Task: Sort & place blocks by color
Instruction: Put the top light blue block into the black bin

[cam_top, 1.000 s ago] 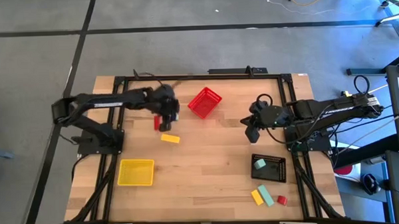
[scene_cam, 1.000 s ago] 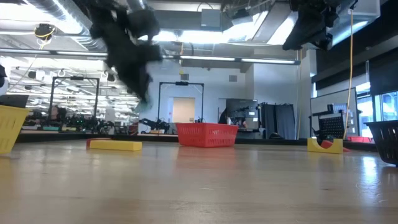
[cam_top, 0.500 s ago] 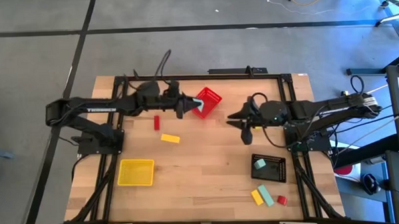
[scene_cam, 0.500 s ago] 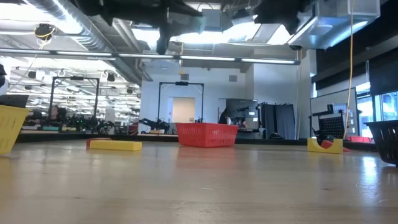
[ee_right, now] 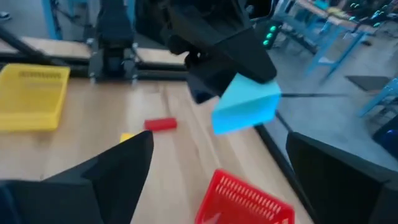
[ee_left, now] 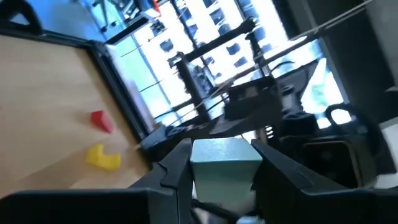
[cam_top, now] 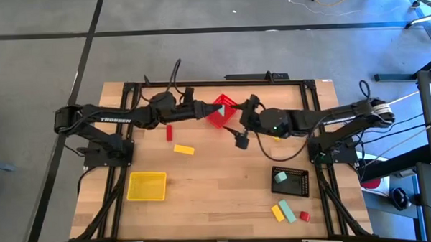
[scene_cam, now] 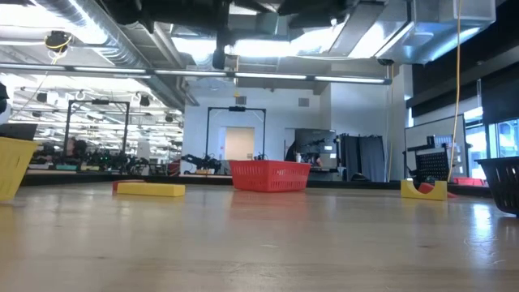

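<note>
My left gripper [cam_top: 206, 110] is shut on a pale mint block [ee_left: 224, 163], high above the table beside the red bin [cam_top: 222, 110]. The block also shows in the right wrist view [ee_right: 245, 106]. My right gripper [cam_top: 239, 122] is open and empty, facing the block from the table's right; its fingers stand apart from it. A red block [cam_top: 169, 132] and a yellow block [cam_top: 183, 149] lie flat on the table. Another mint block [cam_top: 281, 177] lies in the black bin [cam_top: 298, 183]. The yellow bin [cam_top: 146, 186] stands at the near left. My left gripper pinches the mint block by two opposite sides [ee_left: 198, 168] between its two fingers. The fingers lie about level and come from the table's left. The block is lifted clear and sticks out past the fingertips [ee_right: 249, 68].
A mint block [cam_top: 287, 208], a yellow block [cam_top: 278, 213] and a red block [cam_top: 304, 216] lie together at the near right. A black frame [cam_top: 128, 88] runs around the table's edges. Bare wood lies in the table's middle and near side.
My left gripper has risen from near the red and yellow blocks, turned from pointing down to about level, and gone toward the red bin with the mint block. My right gripper has gone toward the table's left and turned toward the left gripper.
</note>
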Controlling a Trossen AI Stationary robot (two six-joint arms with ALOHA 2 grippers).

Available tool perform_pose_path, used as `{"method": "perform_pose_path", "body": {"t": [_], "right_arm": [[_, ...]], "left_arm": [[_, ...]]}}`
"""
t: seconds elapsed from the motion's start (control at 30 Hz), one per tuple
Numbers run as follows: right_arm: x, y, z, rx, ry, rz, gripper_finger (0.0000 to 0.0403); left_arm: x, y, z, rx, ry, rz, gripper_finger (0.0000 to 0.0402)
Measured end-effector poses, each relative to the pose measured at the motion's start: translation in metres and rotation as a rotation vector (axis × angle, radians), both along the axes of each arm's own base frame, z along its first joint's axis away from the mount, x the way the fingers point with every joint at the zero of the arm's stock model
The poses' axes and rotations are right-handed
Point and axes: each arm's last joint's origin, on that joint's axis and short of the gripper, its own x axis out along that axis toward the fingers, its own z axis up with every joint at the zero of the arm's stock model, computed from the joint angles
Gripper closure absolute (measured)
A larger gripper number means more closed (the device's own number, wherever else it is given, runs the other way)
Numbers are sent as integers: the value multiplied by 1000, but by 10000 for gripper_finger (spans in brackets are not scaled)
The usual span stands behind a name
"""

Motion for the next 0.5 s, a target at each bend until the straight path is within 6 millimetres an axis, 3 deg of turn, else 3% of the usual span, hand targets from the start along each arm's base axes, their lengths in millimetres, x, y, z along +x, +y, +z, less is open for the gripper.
{"method": "perform_pose_path", "body": {"t": [0.33, 0.5], "right_arm": [[33, -10, 1, -17, -72, -48, 30], [37, -10, 7, -67, -111, -76, 39]], "left_arm": [[0, -1, 3, -52, -43, -34, 279], [0, -1, 3, -51, -42, -56, 279]]}}
